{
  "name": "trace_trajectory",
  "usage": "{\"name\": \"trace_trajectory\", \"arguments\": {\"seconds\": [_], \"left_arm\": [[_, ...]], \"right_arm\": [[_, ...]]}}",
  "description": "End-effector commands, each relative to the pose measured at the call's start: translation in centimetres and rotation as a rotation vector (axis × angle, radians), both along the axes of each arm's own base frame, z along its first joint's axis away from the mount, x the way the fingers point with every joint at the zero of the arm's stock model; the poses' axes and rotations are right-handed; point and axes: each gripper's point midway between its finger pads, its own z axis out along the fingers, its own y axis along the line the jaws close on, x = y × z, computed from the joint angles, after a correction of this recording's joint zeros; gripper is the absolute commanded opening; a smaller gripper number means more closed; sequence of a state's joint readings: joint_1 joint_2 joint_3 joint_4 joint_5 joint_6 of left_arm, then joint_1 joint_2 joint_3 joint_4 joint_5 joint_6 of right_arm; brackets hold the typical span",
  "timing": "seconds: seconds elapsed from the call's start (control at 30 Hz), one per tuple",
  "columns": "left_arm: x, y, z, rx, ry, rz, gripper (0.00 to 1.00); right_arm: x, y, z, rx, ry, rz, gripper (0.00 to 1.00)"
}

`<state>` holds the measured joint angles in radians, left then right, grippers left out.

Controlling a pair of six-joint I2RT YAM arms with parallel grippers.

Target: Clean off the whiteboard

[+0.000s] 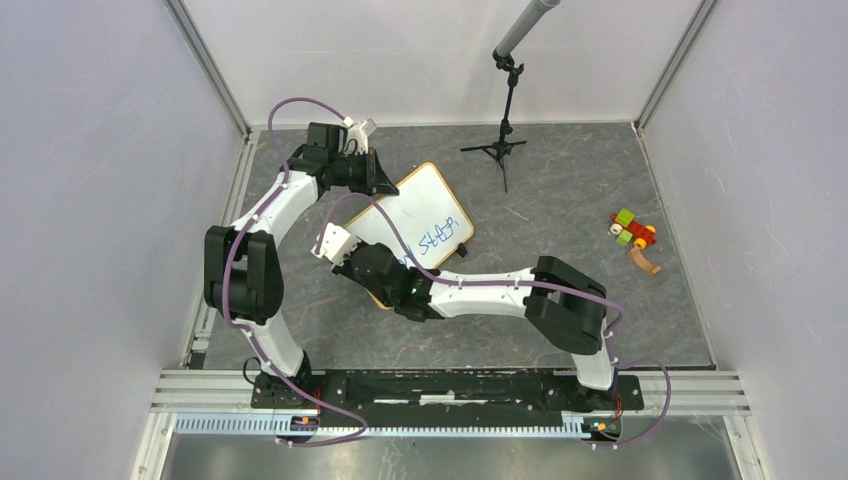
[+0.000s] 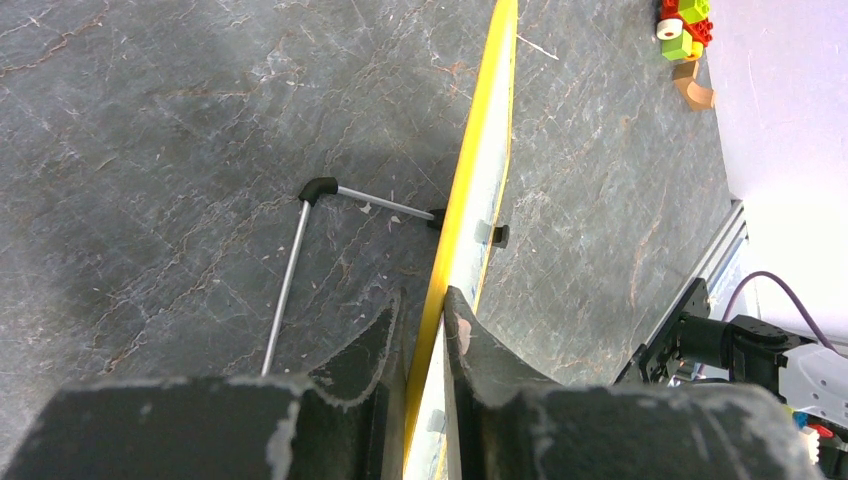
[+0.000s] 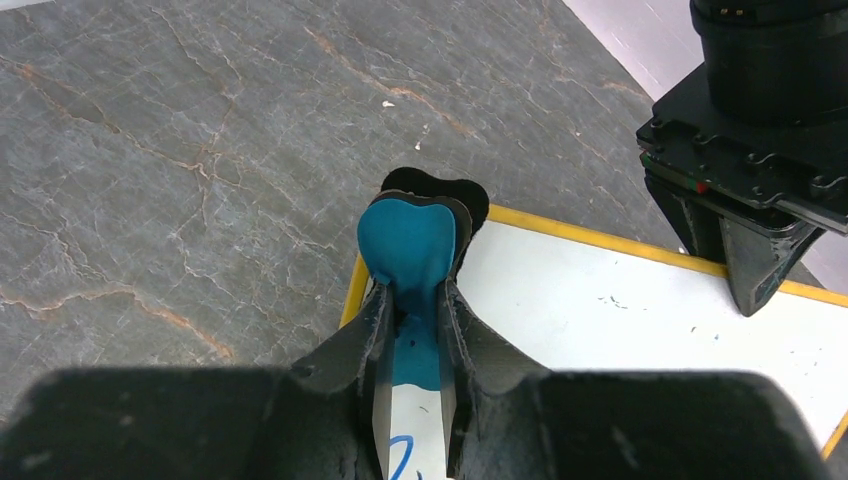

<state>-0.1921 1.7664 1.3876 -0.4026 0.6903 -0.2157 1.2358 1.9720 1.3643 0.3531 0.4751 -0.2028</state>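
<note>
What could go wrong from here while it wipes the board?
1. The left gripper pinches only the thin edge of the whiteboard; a firm wipe might twist or slide it loose.
2. The eraser in the right gripper sits at the board's corner, partly over the frame, so a stroke may run off and miss the blue writing.
3. The grippers work close together and might collide.

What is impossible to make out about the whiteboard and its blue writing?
- Top external: blue handwriting on the white rectangular yellow-framed whiteboard is too small to read; the right arm covers its near corner.
- Left wrist: whiteboard appears edge-on, so its face is hidden.
- Right wrist: the bottom edge and right end effector, holding a teal eraser pad, cut off the writing.
</note>
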Motion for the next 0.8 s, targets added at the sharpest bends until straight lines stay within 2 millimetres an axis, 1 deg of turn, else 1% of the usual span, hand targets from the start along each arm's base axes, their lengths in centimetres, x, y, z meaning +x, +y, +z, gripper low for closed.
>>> {"name": "trace_trajectory", "arguments": {"seconds": [0.0,0.17,0.23,0.3,0.4,0.47,0.6,0.67,0.77], "left_arm": [[-1.5,-0.4,1.0,0.0,0.03,-0.008,0.02],[-1.5,-0.5,1.1,-0.003,0.029,-0.01,0.02],[-1.5,-0.5,1.2,-0.005,0.027,-0.011,0.02],[-1.6,-0.5,1.2,-0.005,0.026,-0.011,0.02],[-1.6,-0.5,1.2,-0.003,0.026,-0.009,0.02],[-1.6,-0.5,1.2,-0.001,0.023,-0.01,0.02],[-1.6,-0.4,1.2,-0.001,0.026,-0.008,0.02],[-1.6,-0.5,1.1,-0.002,0.028,-0.009,0.02],[-1.6,-0.4,1.2,-0.001,0.026,-0.008,0.02]], "right_arm": [[0.8,-1.9,-2.5,0.004,0.084,-0.02,0.22],[4.5,-7.0,-3.0,0.067,0.148,-0.206,0.22],[5.3,-8.1,-3.3,0.094,0.181,-0.256,0.22],[5.6,-8.4,-3.2,0.078,0.177,-0.268,0.22],[4.5,-6.9,-2.8,0.062,0.157,-0.217,0.22],[3.0,-5.0,-2.6,0.032,0.128,-0.141,0.22],[-0.7,-1.3,-2.5,-0.014,0.086,0.016,0.22],[-1.2,-0.7,-2.2,-0.006,0.083,0.034,0.22],[-1.3,-0.9,-1.8,0.025,0.086,0.027,0.22]]}}
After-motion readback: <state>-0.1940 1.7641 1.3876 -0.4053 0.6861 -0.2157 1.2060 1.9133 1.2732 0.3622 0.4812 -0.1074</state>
